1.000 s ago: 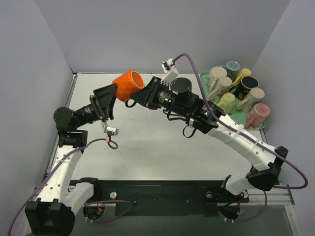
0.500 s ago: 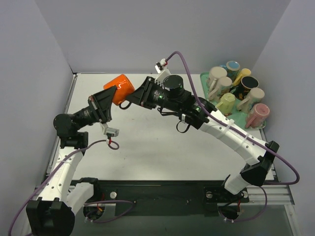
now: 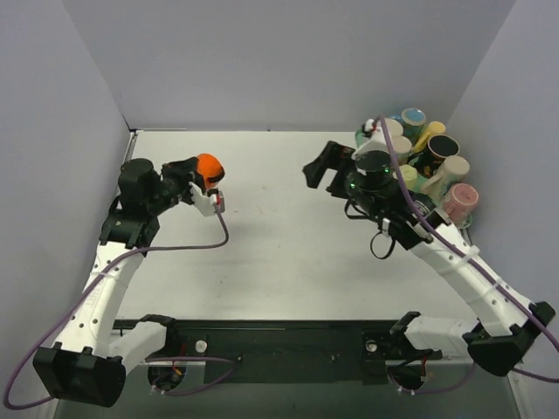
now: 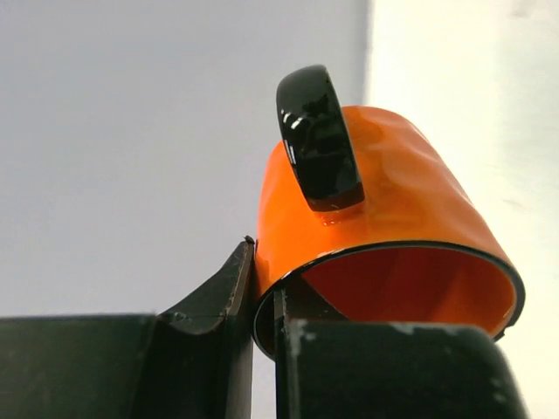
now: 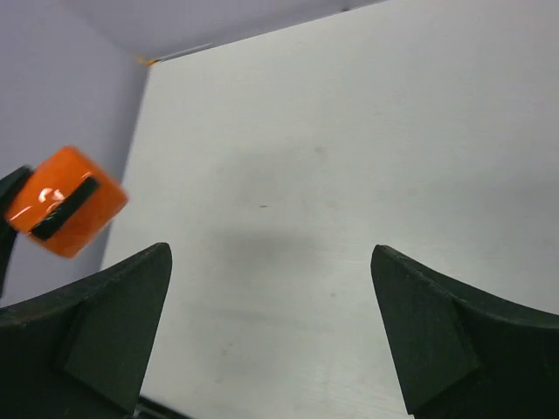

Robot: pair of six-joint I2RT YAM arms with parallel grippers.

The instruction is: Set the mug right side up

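left gripper (image 4: pixel 265 292) pinches orange mug (image 4: pixel 384 209) rim beside left wall (image 3: pixel 61 131). right gripper (image 5: pixel 271 253) spread, empty, well apart. spare mugs (image 3: pixel 454 170) cluster behind it.

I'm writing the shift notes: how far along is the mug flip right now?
Done: the orange mug is picked up, clear of the table. In hand: the left pincer is clamped on its rim, with the mug lying sideways in the air; the right pincer is open, empty and well apart. Left: turn the mouth upward and set the mug standing on the table.
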